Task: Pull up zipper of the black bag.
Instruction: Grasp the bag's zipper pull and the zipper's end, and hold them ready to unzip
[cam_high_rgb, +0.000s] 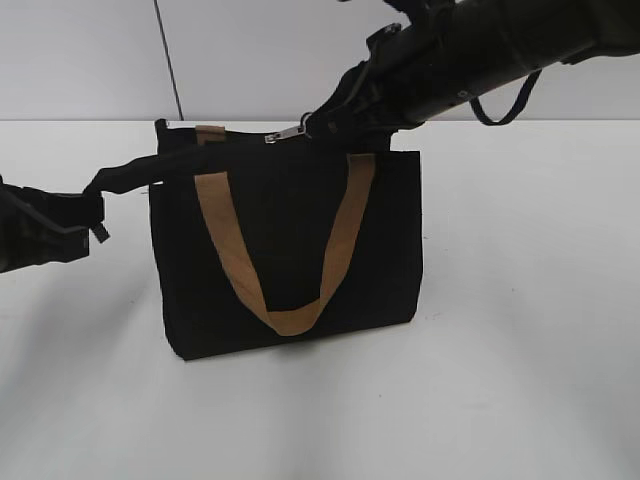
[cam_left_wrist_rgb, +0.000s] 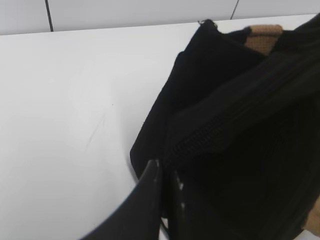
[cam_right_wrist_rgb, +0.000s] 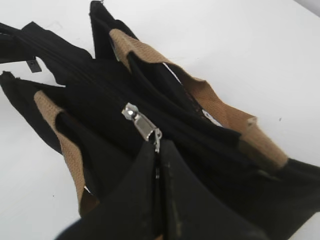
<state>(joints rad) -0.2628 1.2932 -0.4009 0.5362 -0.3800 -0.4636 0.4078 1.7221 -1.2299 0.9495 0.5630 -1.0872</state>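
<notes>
The black bag stands upright on the white table, its tan strap handle hanging down its front. The silver zipper sits on the top zip track, about midway along. My right gripper is shut on the zipper's pull tab, with the slider just ahead of the fingertips. My left gripper is shut on the black fabric tail at the bag's left end, stretching it out to the left. In the exterior view the left gripper is left of the bag.
White tabletop surrounds the bag, with a pale wall behind. The second tan handle lies over the bag's far side. A black cable loop hangs from the right arm.
</notes>
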